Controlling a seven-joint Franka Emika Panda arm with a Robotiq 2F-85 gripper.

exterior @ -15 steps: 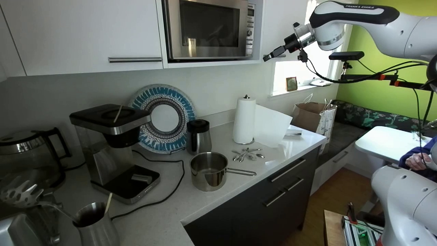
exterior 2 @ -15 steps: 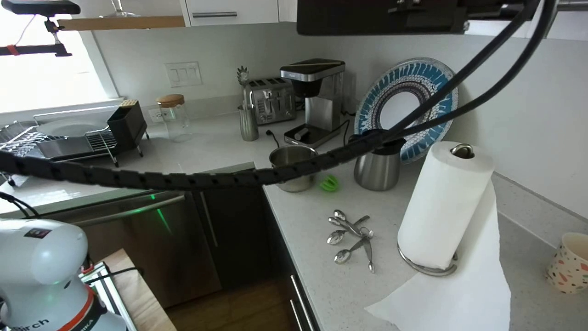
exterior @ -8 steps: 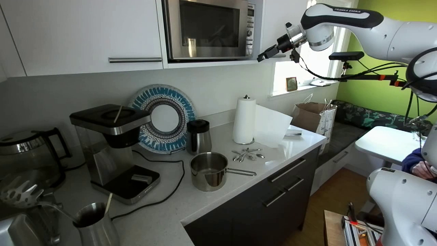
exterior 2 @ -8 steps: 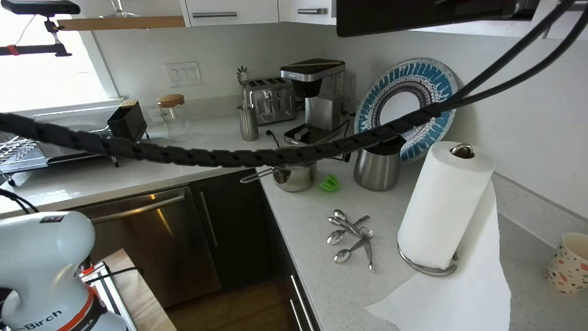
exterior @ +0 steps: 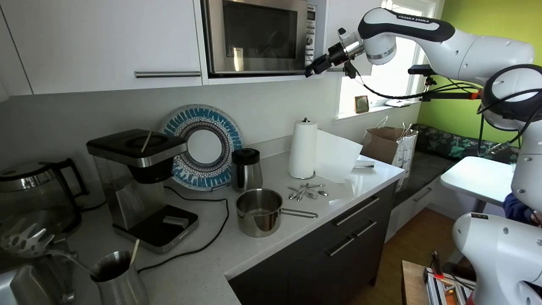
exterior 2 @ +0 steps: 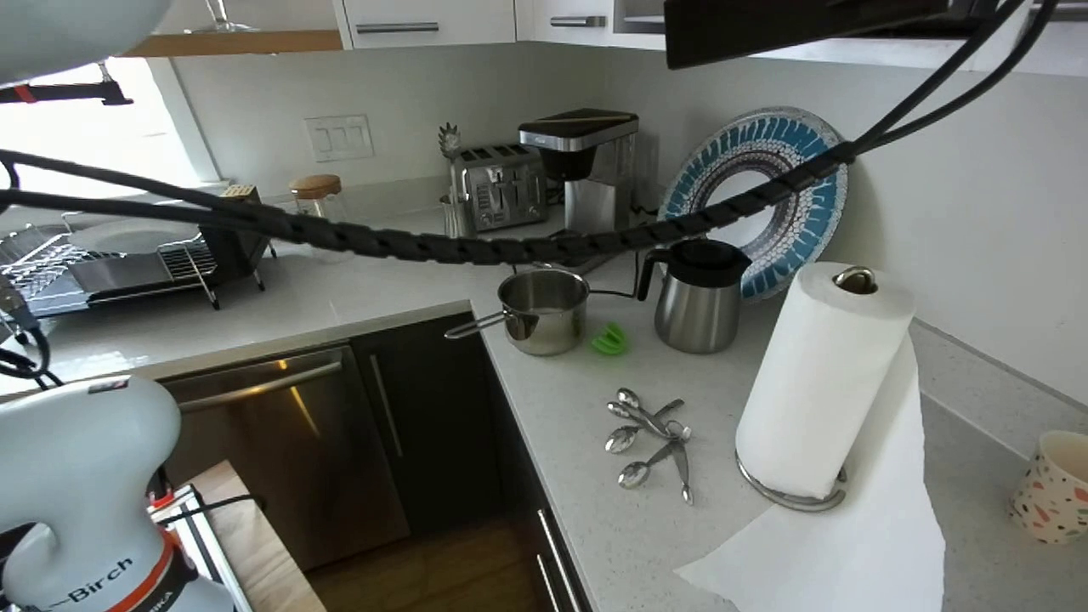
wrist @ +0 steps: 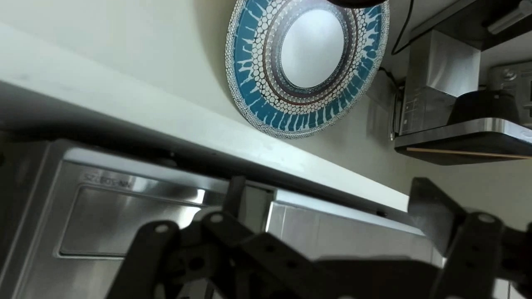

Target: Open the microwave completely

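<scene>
Tool point(wrist: 332, 203) spread wide, near lower edge of microwave point(exterior: 259, 34), contact with it unclear

in an exterior view, crops the microwave point(exterior: 260, 34) at the top edge. cuts off a cup point(exterior 2: 1052, 497) at the right in an exterior view and partly hides the coffee machine point(exterior 2: 586, 204) and plate point(exterior 2: 738, 182) behind a black cable point(exterior 2: 510, 252). blurs the gripper point(wrist: 328, 194) in the wrist view, leaves contact with the microwave unclear.

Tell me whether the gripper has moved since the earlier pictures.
Yes: in an exterior view, the gripper has moved leftward across the picture, toward the microwave, which stayed put.
</scene>
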